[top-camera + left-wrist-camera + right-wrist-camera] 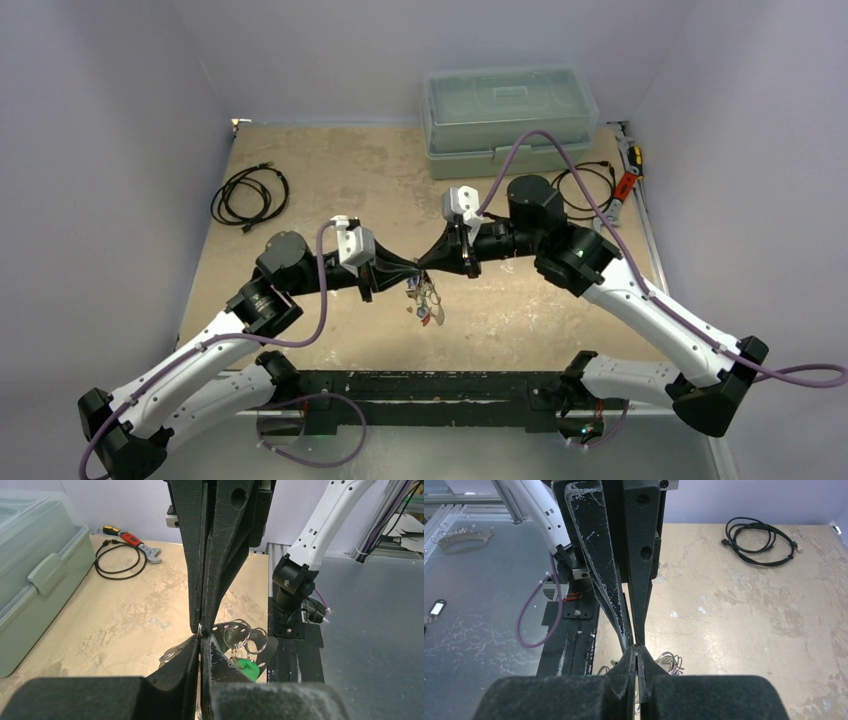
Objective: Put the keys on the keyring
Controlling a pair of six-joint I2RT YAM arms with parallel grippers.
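Note:
My left gripper point(407, 269) and right gripper point(423, 265) meet tip to tip above the middle of the table. In the left wrist view my left gripper point(200, 642) is shut on a thin grey metal wire seen edge-on, the keyring point(199, 628). The right gripper's fingers point(220, 555) come down onto the same spot. In the right wrist view my right gripper point(637, 649) is shut against the left fingers point(599, 555). The keys point(428, 300) dangle below the tips: a green tag point(248, 668) and small silvery rings point(238, 632), which also show in the right wrist view point(672, 663). Most of the hoop is hidden.
A grey-green lidded box point(510, 110) stands at the back. A black cable coil point(250, 195) lies at the back left. Another coil point(585, 185) and a red-handled wrench point(625, 185) lie at the back right. A metal bunch point(464, 537) and a black tag point(436, 607) lie off the table.

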